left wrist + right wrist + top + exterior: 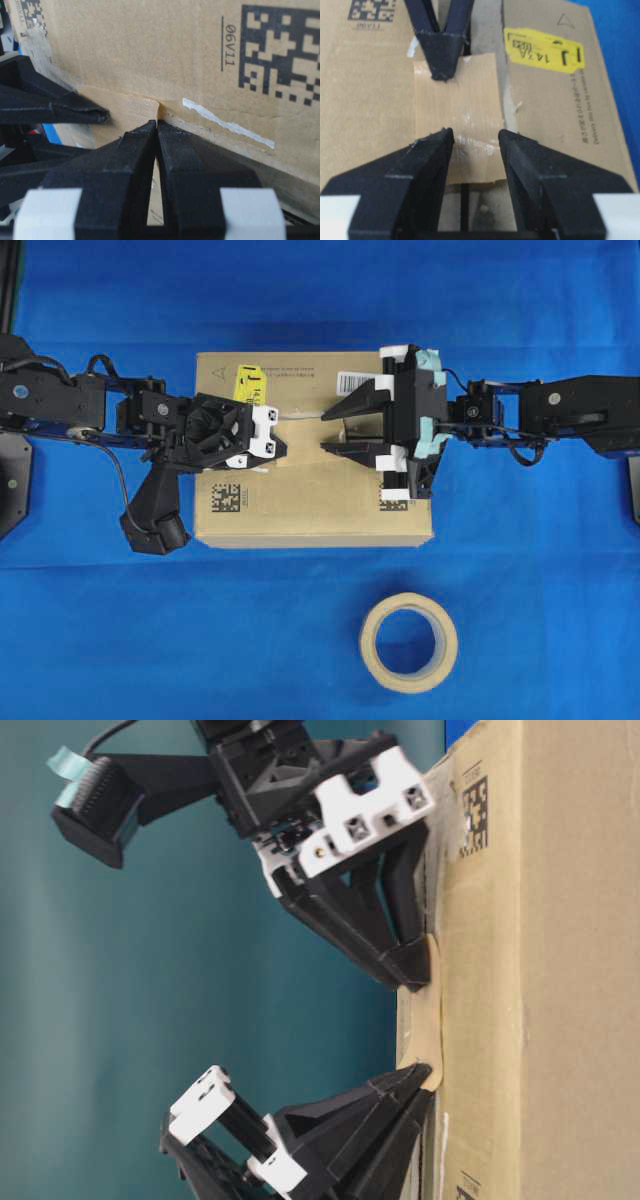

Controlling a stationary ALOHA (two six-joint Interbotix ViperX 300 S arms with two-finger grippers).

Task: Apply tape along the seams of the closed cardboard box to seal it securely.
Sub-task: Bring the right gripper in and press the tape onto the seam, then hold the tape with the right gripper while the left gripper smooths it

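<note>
The tape (457,112) is lying flat across the seams (490,30) on top of the cardboard box (300,510), which is sitting mid-table (100,640) with open blue surface all round and a tape roll (409,642) lying apart in front. The left tool (283,448) is reaching in at a slant, its tips pressed together on the tape's far edge. The right tool (475,140) is facing it, spread wide over the near edge.

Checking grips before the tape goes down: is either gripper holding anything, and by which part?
The left gripper is shut on the tape, pinching its end. The right gripper is open, holding nothing.
</note>
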